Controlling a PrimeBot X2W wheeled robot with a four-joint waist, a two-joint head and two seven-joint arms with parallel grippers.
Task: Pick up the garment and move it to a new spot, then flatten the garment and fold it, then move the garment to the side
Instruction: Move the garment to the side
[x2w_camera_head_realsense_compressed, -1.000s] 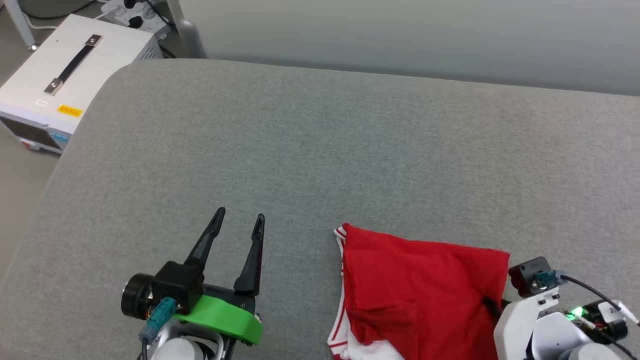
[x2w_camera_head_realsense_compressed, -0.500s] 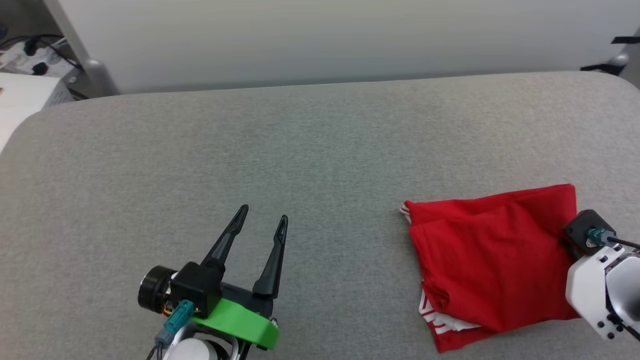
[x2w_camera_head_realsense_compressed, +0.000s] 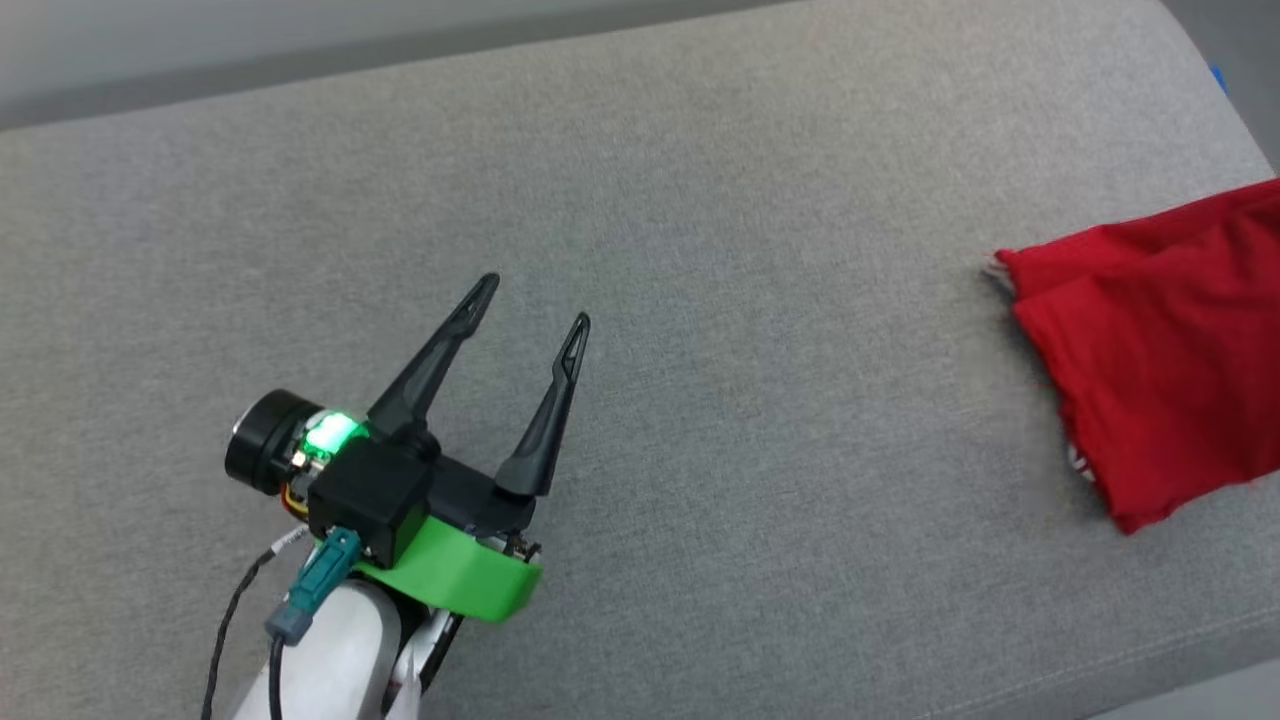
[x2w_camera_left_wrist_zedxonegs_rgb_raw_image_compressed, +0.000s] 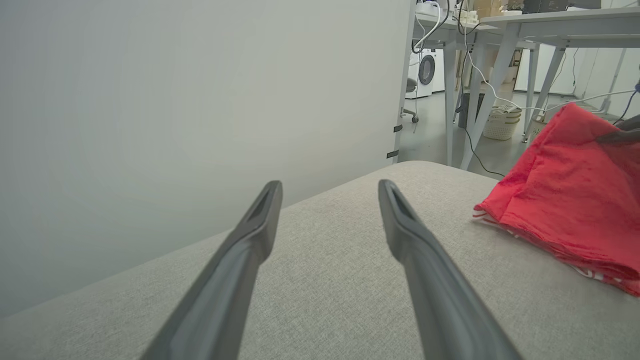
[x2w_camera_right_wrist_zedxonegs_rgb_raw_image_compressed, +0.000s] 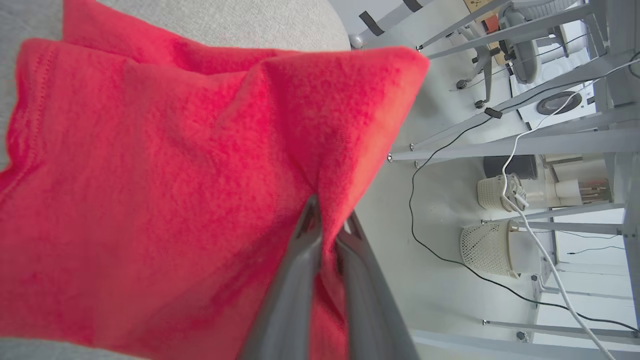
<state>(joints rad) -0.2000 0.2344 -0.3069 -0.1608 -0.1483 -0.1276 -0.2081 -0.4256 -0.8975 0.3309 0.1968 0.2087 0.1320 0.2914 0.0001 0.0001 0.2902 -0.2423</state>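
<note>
Right gripper (x2w_camera_right_wrist_zedxonegs_rgb_raw_image_compressed: 331, 210) clenching on edge of folded red garment (x2w_camera_right_wrist_zedxonegs_rgb_raw_image_compressed: 150, 200), cloth bunching around its fingers. Garment held up at its right side over grey bench (x2w_camera_head_realsense_compressed: 750, 300), well apart to right of left gripper (x2w_camera_head_realsense_compressed: 533, 303). Left gripper hovering released, fingers spread, over bench.

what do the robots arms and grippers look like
The left gripper has two long black fingers with slotted tips on a black block, a bright green collar, a lit green light, a black camera barrel and a teal connector with a black cable, on a white forearm. The right gripper has matching dark grey fingers.
</note>
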